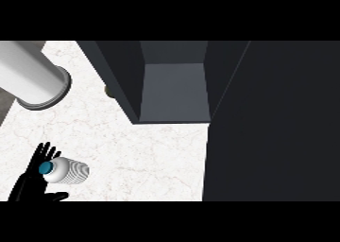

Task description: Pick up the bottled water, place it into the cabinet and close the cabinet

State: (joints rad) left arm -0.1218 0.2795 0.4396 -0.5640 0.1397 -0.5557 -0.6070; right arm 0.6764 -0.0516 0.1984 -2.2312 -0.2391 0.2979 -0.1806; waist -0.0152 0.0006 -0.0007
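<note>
Bottle upright by one hand, cabinet open

Bottle (67, 171) of water stands on the pale marbled bench (145, 156) at about eight o'clock in the head view, upright rather than tipped over. Its white ribbed body points toward three o'clock and its blue cap (45, 167) toward nine o'clock.

One black hand (35, 182) comes up from the lower edge at seven o'clock. It shows only at the far left, so by position it reads as the left hand. Its fingers (46, 152) are straight and spread, pointing toward twelve o'clock just behind the cap, and the thumb (55, 195) sticks out toward three o'clock below the bottle. The hand is released, not curled round anything; the cap sits just beside the fingers, and whether they touch cannot be told. The other hand does not show.

The dark cabinet (174, 90) stands at twelve o'clock, its grey inside open to view. A dark door panel (277, 123) fills the view from one to five o'clock, and a narrower dark panel (120, 78) flanks the opening at eleven o'clock, with a small knob (108, 90) on its outer side.

A large white cylinder (28, 75) with a grey rim stands upright at ten o'clock, well apart from the bottle.
</note>
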